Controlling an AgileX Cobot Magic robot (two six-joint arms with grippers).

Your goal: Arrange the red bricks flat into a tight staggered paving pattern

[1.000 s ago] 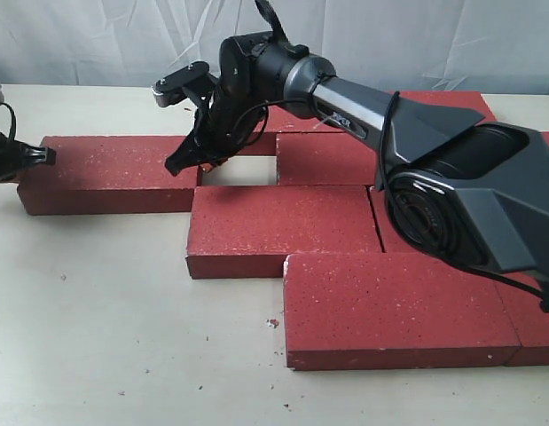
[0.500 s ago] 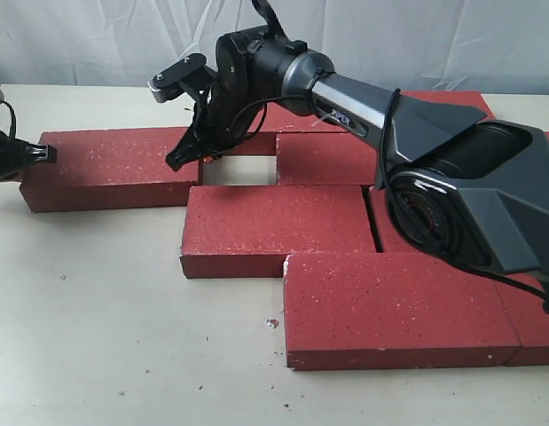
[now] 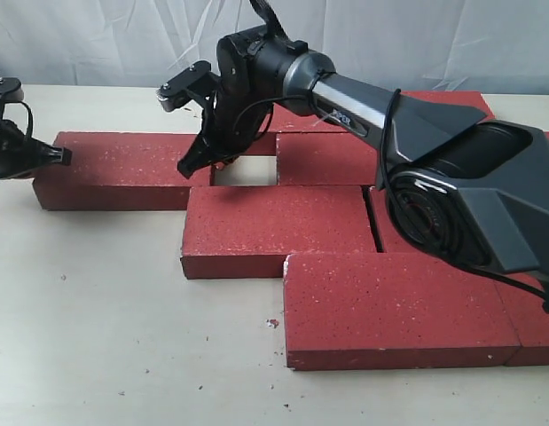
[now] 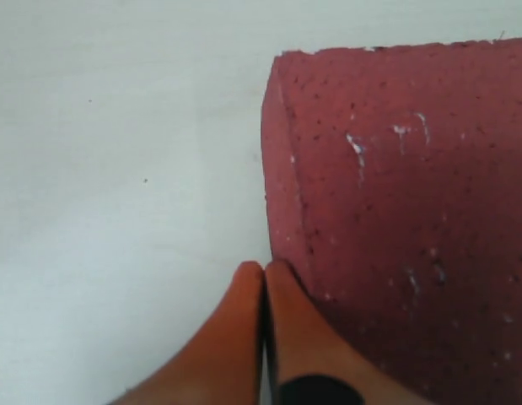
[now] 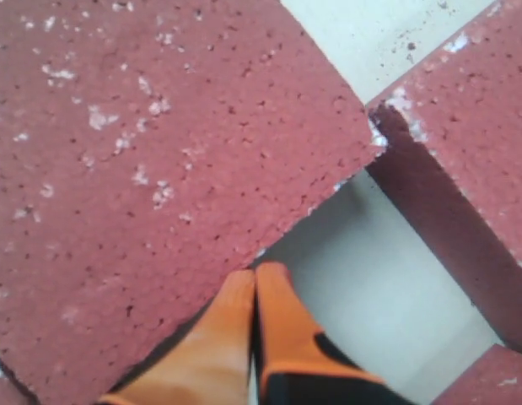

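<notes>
Several red bricks lie flat in staggered rows. The leftmost brick [image 3: 123, 169] [image 4: 412, 211] has my left gripper [image 3: 66, 155] [image 4: 262, 268] shut, its tips against the brick's outer end face. My right gripper [image 3: 190, 164] [image 5: 256, 272] is also shut. It points down at this brick's other end [image 5: 159, 169], at the edge of a small bare gap [image 3: 243, 171] [image 5: 387, 270]. The gap separates this brick from the back-row brick [image 3: 327, 160] [image 5: 480, 110]. A middle brick [image 3: 274, 226] and a front brick [image 3: 398, 306] lie closer.
The right arm's large black base [image 3: 469, 204] covers bricks on the right. Pale tabletop [image 3: 105, 337] with crumbs of brick dust spreads to the front left. A white curtain [image 3: 97, 44] hangs behind the table.
The leftmost brick has slid right, narrowing the gap, with the left gripper following at its end. The right gripper has shifted slightly right. The middle brick moved slightly left.
</notes>
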